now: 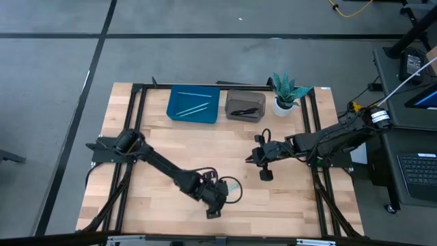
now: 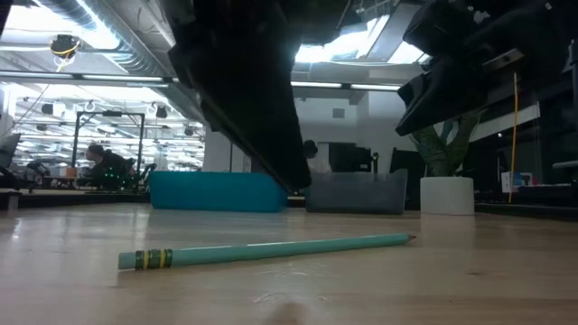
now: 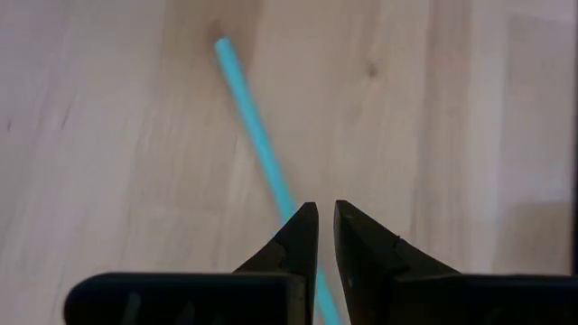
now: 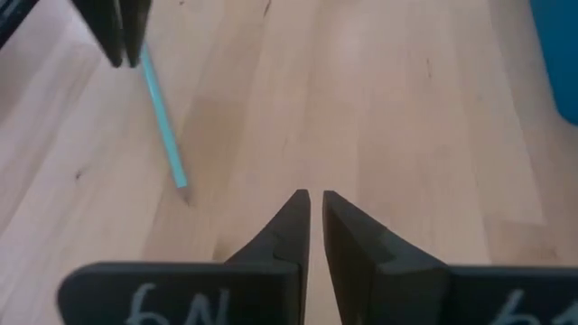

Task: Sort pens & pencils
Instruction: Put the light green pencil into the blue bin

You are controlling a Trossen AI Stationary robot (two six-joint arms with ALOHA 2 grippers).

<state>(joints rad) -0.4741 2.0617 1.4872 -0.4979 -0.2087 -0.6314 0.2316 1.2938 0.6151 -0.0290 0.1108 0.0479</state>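
A light-blue pencil (image 2: 271,250) lies flat on the wooden table near its front middle (image 1: 233,183). My left gripper (image 3: 325,212) hovers shut just above the pencil, whose shaft (image 3: 257,126) runs under the fingertips; in the high view the gripper (image 1: 224,191) is beside it. My right gripper (image 4: 316,197) is shut and empty above bare wood at mid-table (image 1: 250,158); its view shows the pencil (image 4: 163,117) farther off. Three more pencils (image 1: 193,107) lie in the blue tray (image 1: 179,99). Black pens (image 1: 244,111) lie in the grey tray (image 1: 232,96).
A potted plant (image 1: 285,92) in a white pot stands right of the grey tray at the far edge. A black frame (image 1: 136,102) borders the tabletop. Bare wood lies between the two grippers and the trays.
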